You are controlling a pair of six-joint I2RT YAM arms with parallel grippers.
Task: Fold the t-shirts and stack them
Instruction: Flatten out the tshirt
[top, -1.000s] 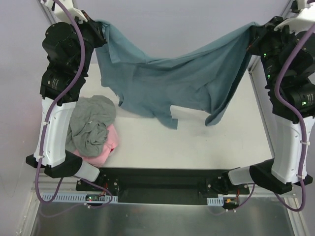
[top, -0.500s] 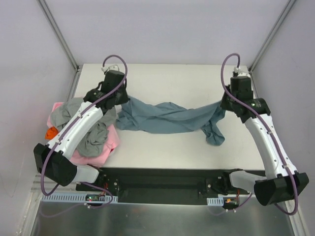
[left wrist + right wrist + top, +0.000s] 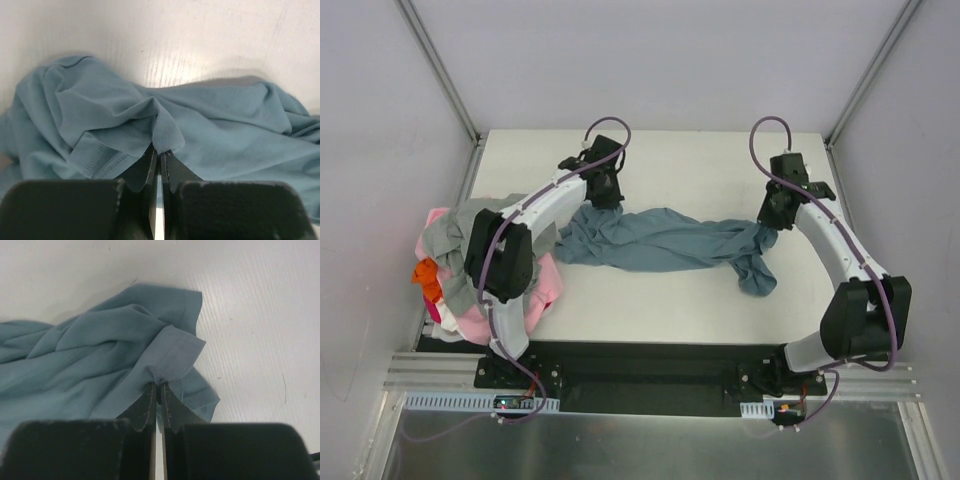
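Observation:
A blue-grey t-shirt (image 3: 660, 240) lies bunched in a long band across the middle of the white table. My left gripper (image 3: 607, 196) is shut on a fold of the t-shirt's left end (image 3: 165, 137), low over the table. My right gripper (image 3: 772, 214) is shut on a hemmed fold at the t-shirt's right end (image 3: 172, 360). Part of the shirt hangs in a lump near the front right (image 3: 755, 272). Its shape under the folds is hidden.
A heap of other shirts, grey (image 3: 455, 235), pink (image 3: 535, 290) and orange (image 3: 425, 272), lies at the table's left edge. The white table (image 3: 690, 160) is bounded by grey walls with metal frame posts (image 3: 445, 75) at the back corners.
Both arms have come down from high up. The shirt, first hung spread between the grippers, now lies bunched on the table, still pinched at both ends.

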